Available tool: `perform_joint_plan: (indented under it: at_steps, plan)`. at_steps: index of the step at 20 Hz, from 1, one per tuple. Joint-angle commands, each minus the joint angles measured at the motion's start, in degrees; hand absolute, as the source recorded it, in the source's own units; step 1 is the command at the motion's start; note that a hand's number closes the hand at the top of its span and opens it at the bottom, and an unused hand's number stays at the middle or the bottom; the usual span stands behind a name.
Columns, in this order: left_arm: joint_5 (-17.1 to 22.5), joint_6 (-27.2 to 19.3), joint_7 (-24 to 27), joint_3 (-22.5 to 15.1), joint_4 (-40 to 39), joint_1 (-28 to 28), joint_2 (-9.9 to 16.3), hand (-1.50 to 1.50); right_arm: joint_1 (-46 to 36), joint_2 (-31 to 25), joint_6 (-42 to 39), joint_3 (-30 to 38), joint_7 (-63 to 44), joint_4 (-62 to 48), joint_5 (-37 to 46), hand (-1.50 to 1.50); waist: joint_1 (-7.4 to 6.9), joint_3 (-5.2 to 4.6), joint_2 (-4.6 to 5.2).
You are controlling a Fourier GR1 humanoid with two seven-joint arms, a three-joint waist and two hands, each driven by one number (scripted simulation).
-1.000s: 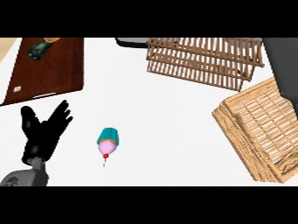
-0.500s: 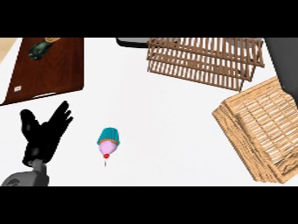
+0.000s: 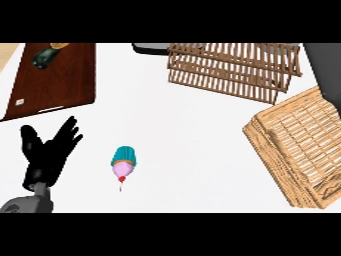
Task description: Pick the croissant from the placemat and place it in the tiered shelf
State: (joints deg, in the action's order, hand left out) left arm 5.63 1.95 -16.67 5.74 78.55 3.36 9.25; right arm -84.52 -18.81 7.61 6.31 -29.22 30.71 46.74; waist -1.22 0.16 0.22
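The croissant (image 3: 46, 56) sits at the far left, on the far end of the dark brown placemat (image 3: 62, 85). From this angle it reads as a small dark, greenish-brown lump with a lighter tan edge; its shape is hard to make out and it lies close to the view's far edge.

The left robot hand (image 3: 49, 155) shows at the near left of the white tabletop (image 3: 195, 130) with its fingers spread and upright, gripping nothing, well apart from the croissant. The right robot hand is partly in view at the far right edge.

Several risks seem likely from here. A teal-and-pink cupcake (image 3: 123, 162) with a red tip lies on its side just right of the hand — a reach that drifts right could knock or roll it, or the wrong item could get picked. The croissant lies far off, so a long reach over the placemat may drag the mat or nudge the pastry further away. Placement looks awkward too: the wooden slatted tiered shelf (image 3: 232, 70) stands at the far right, well apart from the placemat, so the carry crosses most of the tabletop. A woven wicker basket (image 3: 306, 150) at the near right could be mistaken for the target.
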Motion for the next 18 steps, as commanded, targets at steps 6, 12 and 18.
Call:
perform_joint_plan:
  at_steps: [6,12,18]
  plan:
    - [-1.18,-0.50,1.49,-0.18,-2.32,-0.68,-0.61,0.00,-0.52,1.56,9.41,8.11,-2.04,2.79,-6.51,-1.50,0.57,-0.19,-0.06]
    - [0.80,0.50,-1.88,0.76,-1.60,1.69,0.17,0.00,-0.49,0.18,15.08,15.67,3.33,3.30,-13.66,-1.50,0.23,-0.16,0.19]
    - [-1.25,-0.93,-0.03,-0.22,-2.59,0.49,-1.03,0.00,-0.06,-1.80,22.70,17.61,2.81,6.27,-14.09,-1.50,0.85,-0.19,-0.05]
